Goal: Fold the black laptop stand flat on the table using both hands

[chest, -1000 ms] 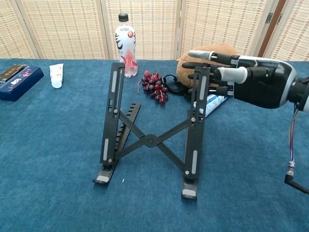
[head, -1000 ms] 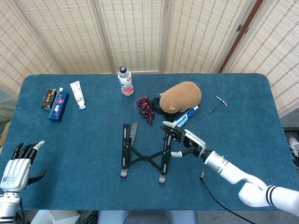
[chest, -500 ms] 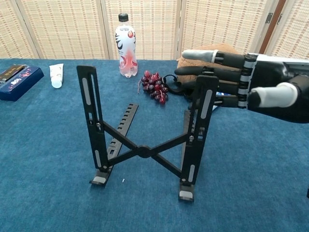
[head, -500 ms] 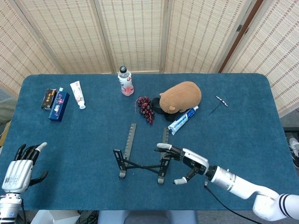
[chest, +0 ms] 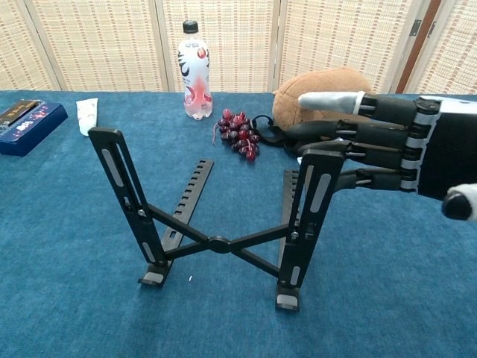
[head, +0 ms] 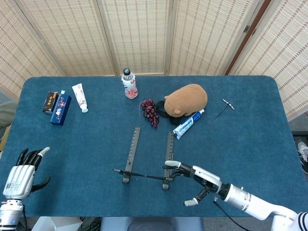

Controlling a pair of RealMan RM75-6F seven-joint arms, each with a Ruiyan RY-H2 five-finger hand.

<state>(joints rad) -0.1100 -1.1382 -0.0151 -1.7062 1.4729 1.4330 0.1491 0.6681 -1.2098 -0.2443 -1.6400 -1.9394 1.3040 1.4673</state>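
Here the black hinged metal laptop stand (chest: 223, 216) sits near the front edge of the blue cloth tabletop (head: 250, 134), about midway along it, with its two upper arms raised and leaning toward the front and its base rails lying flat behind. The right hand (chest: 387, 153) reaches in from the right, its fingers (chest: 332, 138) stretched out almost straight and pressing on the top of the right upper arm; nothing is gripped (whether the thumb touches the stand I cannot tell). The left hand (head: 21, 171) hovers by the front left corner, well apart from the stand, fingers spread and holding nothing. The step in hand looks like the collapse of the stand, only partly done, since the crossbars are not yet down. The next move probably calls for the left hand to come in and steady or press the left upper arm while both push down evenly, so the frame does not skid or twist.
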